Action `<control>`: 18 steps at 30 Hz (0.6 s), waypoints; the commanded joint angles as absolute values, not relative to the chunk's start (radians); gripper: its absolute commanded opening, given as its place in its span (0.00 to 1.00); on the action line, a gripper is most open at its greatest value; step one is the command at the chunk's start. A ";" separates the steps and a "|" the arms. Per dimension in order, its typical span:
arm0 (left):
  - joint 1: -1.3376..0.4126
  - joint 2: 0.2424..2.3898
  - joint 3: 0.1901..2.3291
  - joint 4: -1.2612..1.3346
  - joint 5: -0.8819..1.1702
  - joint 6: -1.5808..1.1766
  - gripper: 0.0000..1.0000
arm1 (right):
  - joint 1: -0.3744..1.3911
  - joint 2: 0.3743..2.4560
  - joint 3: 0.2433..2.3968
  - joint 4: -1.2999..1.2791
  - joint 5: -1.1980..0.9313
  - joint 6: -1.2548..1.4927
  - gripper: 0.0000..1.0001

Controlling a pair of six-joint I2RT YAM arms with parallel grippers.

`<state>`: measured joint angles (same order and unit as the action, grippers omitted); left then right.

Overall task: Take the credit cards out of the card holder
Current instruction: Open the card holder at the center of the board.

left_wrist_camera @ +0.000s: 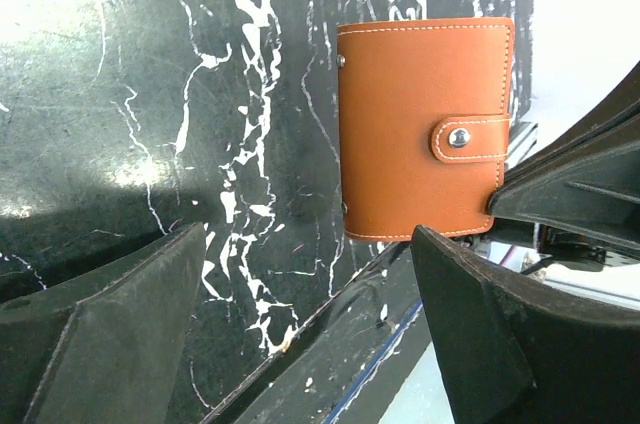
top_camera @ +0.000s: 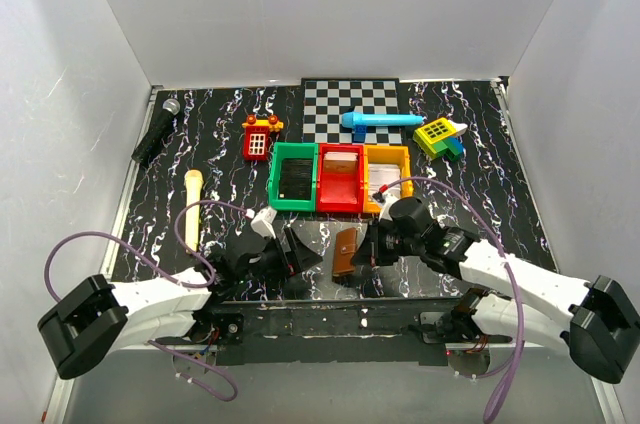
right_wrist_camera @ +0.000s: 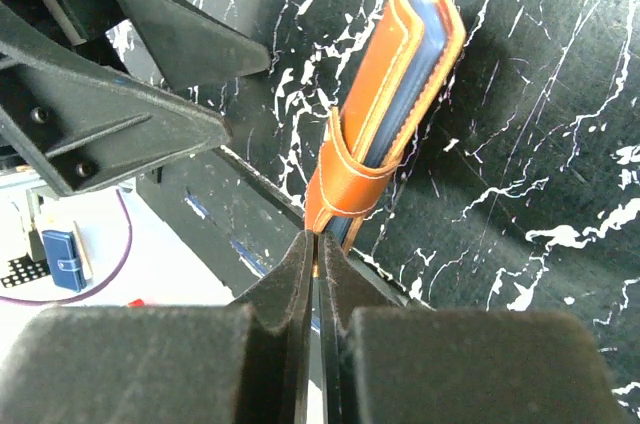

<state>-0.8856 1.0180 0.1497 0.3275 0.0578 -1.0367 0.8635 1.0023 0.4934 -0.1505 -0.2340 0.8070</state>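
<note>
Two black fingertips of the right gripper (right_wrist_camera: 318,242) press almost flat together, nipping a thin lower edge of the card holder (right_wrist_camera: 400,94). The fingers themselves hide how much leather lies between them. The brown holder is held on edge above the marbled black table (top_camera: 480,154), close to its near edge, between the two arms. Its snap strap (left_wrist_camera: 468,138) is fastened across the open side. Only a sliver of blue-grey inner panel shows between the covers, so I cannot tell whether any cards sit inside.

The left gripper (left_wrist_camera: 310,244) is spread wide just beside the holder and touches nothing. Its own view cuts off the finger bases, and the right gripper's dark finger covers the holder's lower right corner.

From above, the holder shows its brown front cover. Farther back stand a green bin (top_camera: 276,176), a red bin (top_camera: 340,206) and a yellow bin (top_camera: 404,159) in a row. What they contain is too small to make out.
</note>
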 commanded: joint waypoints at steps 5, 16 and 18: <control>-0.881 0.963 0.114 0.507 0.031 -1.031 0.86 | 0.862 0.942 0.606 -0.295 -0.238 0.759 0.01; -0.879 0.977 0.077 0.759 0.147 -1.017 0.98 | 0.854 0.865 0.624 -0.172 -0.389 0.778 0.01; -0.876 0.930 0.051 0.785 0.143 -1.023 0.98 | 0.845 0.858 0.611 -0.134 -0.440 0.798 0.01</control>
